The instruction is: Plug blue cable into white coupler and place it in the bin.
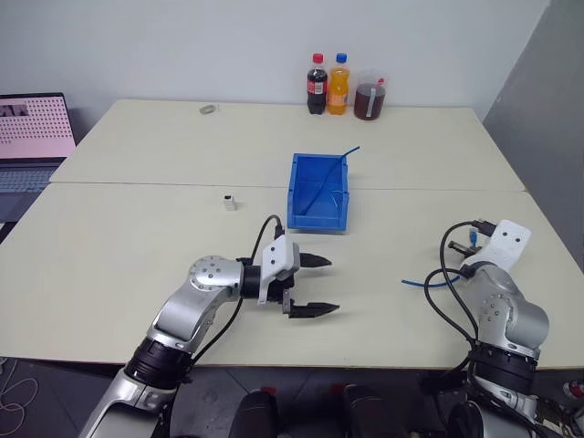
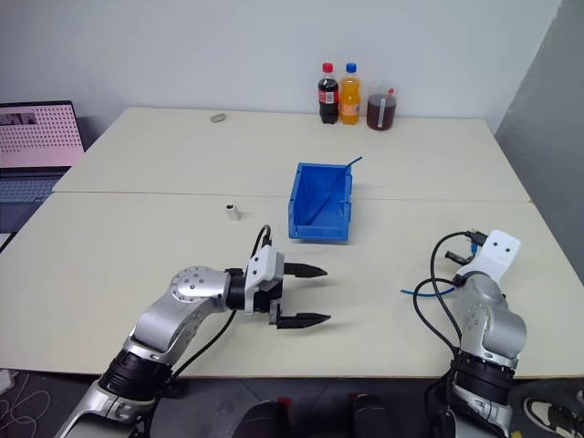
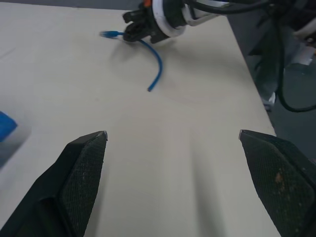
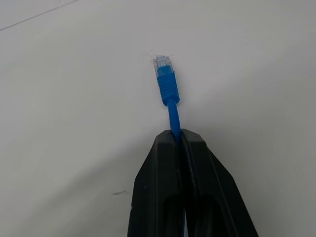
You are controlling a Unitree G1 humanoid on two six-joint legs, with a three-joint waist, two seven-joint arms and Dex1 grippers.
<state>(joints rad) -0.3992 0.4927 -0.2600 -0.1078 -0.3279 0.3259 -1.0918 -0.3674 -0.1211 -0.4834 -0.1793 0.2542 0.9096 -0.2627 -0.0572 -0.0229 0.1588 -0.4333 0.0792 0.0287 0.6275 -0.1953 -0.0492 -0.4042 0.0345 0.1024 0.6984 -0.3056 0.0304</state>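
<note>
Because the right pincer (image 4: 178, 136) is closed on the blue cable (image 4: 170, 106) just behind its plug, the clear tip sticks out free ahead for the white coupler (image 1: 229, 203), which stands far off beyond the wide-open, empty left pincer (image 1: 316, 285).

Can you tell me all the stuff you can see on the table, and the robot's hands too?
blue cable: one, sky blue, near the table's right edge, held by its plug end
other cable: one, blue, lying in the bin, sticking out over its rim
bin: one, bright blue, table middle
white coupler: one, white, left of the bin
ring: one, grey, far left
bottles: two, dark and orange, far edge
jar: one, dark liquid, beside the bottles
laptop: one, left side
left gripper: open, empty
right gripper: shut on blue cable
</note>
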